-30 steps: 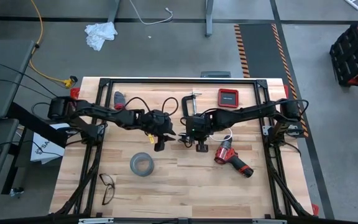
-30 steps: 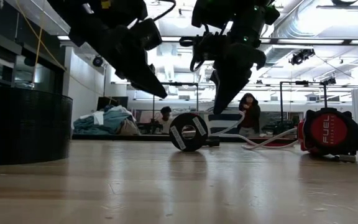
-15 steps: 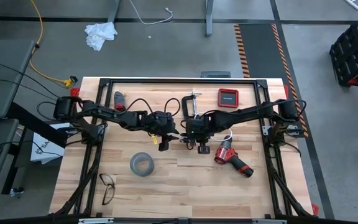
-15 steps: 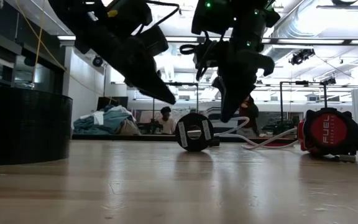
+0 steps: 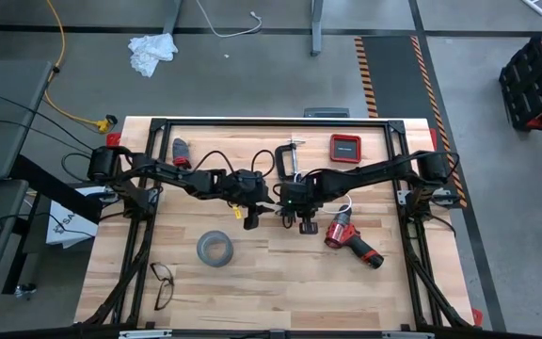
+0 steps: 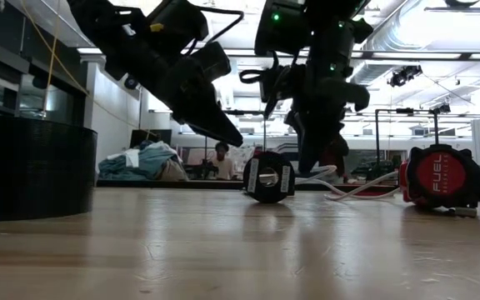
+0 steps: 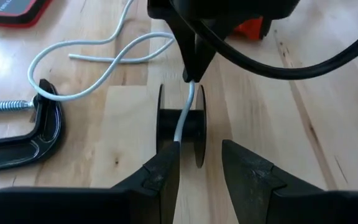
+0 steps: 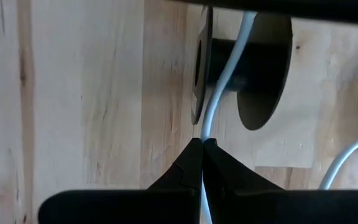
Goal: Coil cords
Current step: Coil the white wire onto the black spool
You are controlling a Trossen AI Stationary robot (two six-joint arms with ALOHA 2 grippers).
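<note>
Right now your landmark is the small black spool [image 7: 182, 127]: two thin round discs joined by a short hub, standing on edge on the pale, grained wooden surface [image 5: 280, 282], roughly at its middle. One thin, smooth white cable [image 7: 98, 56] runs over that hub and trails off in loose loops on the side away from the left arm.

Your right gripper [image 8: 202, 149] hangs directly over the spool with its jaws pressed fully together on the white cable, just above the hub. Your left gripper [image 7: 199, 162] sits just beside the spool on the opposite side, its jaws parted with a clear gap and holding nothing; the cable passes close by one finger.

Count around the spool: one black metal C-clamp [image 7: 23, 134] with a threaded screw lies just beside it, towards the far edge. One flat red-rimmed square case [image 5: 344, 147] sits beyond the clamp. One red-and-black cordless drill [image 5: 351, 241] lies near the spool on the right arm's side. One grey tape roll [image 5: 213, 249], a plain ring, lies nearer the front edge, and one pair of dark-framed glasses [image 5: 162, 284] lies past that, well apart.
</note>
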